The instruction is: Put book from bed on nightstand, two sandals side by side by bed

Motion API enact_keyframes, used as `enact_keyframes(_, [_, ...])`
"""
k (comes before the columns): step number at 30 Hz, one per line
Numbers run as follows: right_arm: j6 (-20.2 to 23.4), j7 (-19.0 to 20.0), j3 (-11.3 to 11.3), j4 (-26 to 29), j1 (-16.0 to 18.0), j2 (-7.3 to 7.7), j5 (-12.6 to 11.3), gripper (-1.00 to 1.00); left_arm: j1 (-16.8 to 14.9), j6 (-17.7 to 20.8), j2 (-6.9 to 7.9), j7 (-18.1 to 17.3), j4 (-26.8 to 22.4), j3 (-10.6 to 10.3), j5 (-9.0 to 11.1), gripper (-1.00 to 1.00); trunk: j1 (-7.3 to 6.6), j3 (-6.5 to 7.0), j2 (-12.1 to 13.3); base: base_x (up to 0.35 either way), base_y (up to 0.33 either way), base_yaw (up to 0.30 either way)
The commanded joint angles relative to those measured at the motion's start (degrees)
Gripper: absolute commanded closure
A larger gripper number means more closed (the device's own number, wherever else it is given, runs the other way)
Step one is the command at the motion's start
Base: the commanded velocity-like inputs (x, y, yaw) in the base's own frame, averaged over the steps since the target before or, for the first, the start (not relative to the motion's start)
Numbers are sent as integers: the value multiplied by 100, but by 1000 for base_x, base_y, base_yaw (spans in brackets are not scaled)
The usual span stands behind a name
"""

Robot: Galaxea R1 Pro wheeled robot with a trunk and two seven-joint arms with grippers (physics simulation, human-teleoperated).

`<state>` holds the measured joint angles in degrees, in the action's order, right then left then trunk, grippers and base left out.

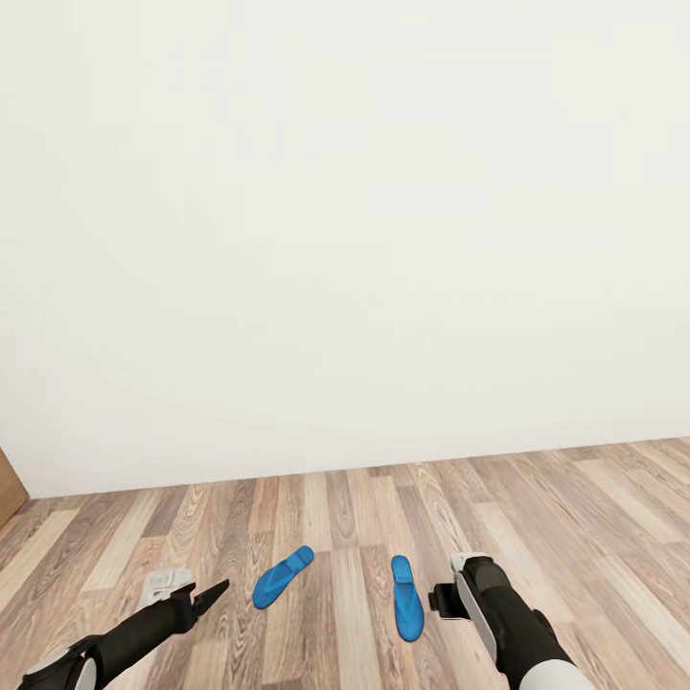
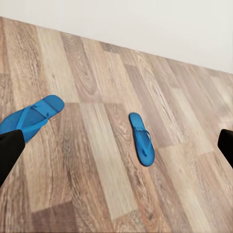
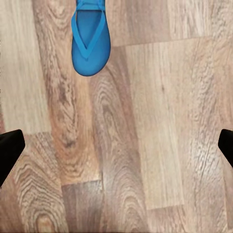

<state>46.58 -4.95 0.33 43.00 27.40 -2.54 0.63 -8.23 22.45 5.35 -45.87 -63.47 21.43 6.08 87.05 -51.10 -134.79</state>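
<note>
Two blue sandals lie flat on the wood plank floor [image 1: 575, 508] of the bedroom, near the base of a plain white wall [image 1: 345, 220], straps up. In the head view the left sandal [image 1: 282, 576] is angled, its far end swung to the right, while the right sandal [image 1: 406, 596] runs almost straight from near to far; they lie apart with bare planks between them, not side by side. The left gripper [image 1: 206, 596] hangs low just left of the angled sandal without touching it, and its dark fingers sit spread wide at the edges of the left wrist view, released and holding nothing. That wrist view takes in both sandals, the left sandal [image 2: 30, 117] close by one finger and the right sandal [image 2: 141, 139] farther off across the boards. The right gripper [image 1: 443, 602] hovers just right of the straight sandal, also clear of it; in the right wrist view its two fingertips stand far apart over bare floor, released, with one end of the right sandal [image 3: 90, 39] ahead of them. At the far left edge of the head view, a sliver of brown wood [image 1: 10, 489] meets the wall.
</note>
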Motion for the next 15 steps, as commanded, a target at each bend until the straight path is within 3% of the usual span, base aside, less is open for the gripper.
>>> enact_keyframes(1, [27,-19,5,6,2,-3,5,-100,-3,50,-2,-12,11,2,42,-100,1,-6,-2,216,0,0])
enact_keyframes(8, [26,-23,37,4,2,-9,-1,-100,-3,-103,-18,-13,268,-20,29,-100,1,-6,-2,274,0,0])
enact_keyframes(15, [26,-24,162,5,2,-9,-1,-100,-3,-363,-24,-15,313,-24,42,-100,1,-6,-2,72,1,0])
